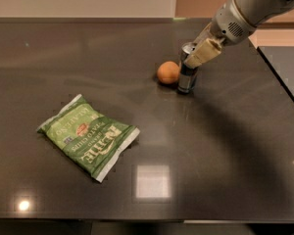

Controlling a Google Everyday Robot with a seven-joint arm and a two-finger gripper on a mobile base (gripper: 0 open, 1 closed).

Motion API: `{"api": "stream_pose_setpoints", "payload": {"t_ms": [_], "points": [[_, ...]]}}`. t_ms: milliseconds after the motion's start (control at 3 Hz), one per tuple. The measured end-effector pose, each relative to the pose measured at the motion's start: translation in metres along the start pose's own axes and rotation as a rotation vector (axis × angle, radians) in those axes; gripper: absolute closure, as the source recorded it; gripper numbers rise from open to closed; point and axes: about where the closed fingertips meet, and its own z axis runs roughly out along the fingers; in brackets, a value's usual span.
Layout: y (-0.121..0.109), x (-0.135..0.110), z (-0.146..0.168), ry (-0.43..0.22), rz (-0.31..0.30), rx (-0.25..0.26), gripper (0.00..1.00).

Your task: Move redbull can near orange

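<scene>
The redbull can (187,78) stands upright on the dark table, just right of the orange (168,73), with a narrow gap between them. My gripper (200,53) reaches in from the upper right and sits around the can's top, covering its upper right side. The can's base rests on the tabletop.
A green chip bag (88,135) lies flat at the left front of the dark table (225,146). The table's right edge (279,80) runs diagonally close behind the arm. Bright light reflections show near the front edge.
</scene>
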Motion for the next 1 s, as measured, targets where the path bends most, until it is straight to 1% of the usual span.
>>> {"api": "stream_pose_setpoints", "payload": {"t_ms": [333, 667, 1000], "points": [[-0.0025, 0.0011, 0.0028, -0.004, -0.001, -0.008, 0.13], [-0.0035, 0.0028, 0.0045, -0.005, -0.005, -0.018, 0.00], [-0.0035, 0.0028, 0.0046, -0.005, -0.005, -0.019, 0.00]]}}
